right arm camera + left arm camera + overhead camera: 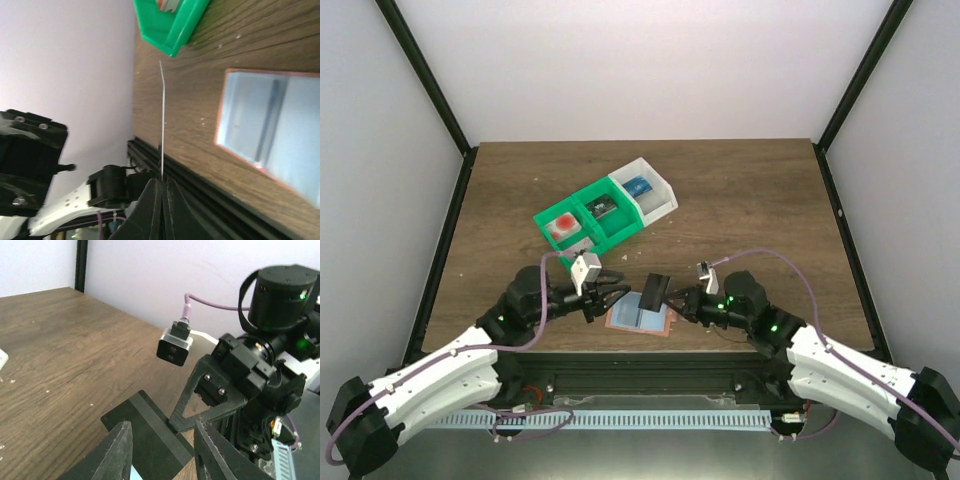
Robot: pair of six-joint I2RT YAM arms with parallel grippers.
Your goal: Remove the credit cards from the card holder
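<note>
The salmon-brown card holder (662, 325) lies open on the table near the front edge, with pale blue credit cards (638, 317) in it. It also shows in the right wrist view (223, 107). My right gripper (667, 297) is shut on one dark card (655, 289) and holds it upright above the holder. In the right wrist view this card (161, 125) shows edge-on as a thin line. My left gripper (608, 296) is open just left of the card. In the left wrist view its fingers (119, 450) flank the dark card (145, 432) without touching it.
A green-and-white four-compartment bin (620, 225) stands behind the grippers, holding a red block (563, 227), a black block (603, 208) and a blue block (640, 186). Its green corner (170, 25) shows in the right wrist view. The table's black front rail (200, 185) is close.
</note>
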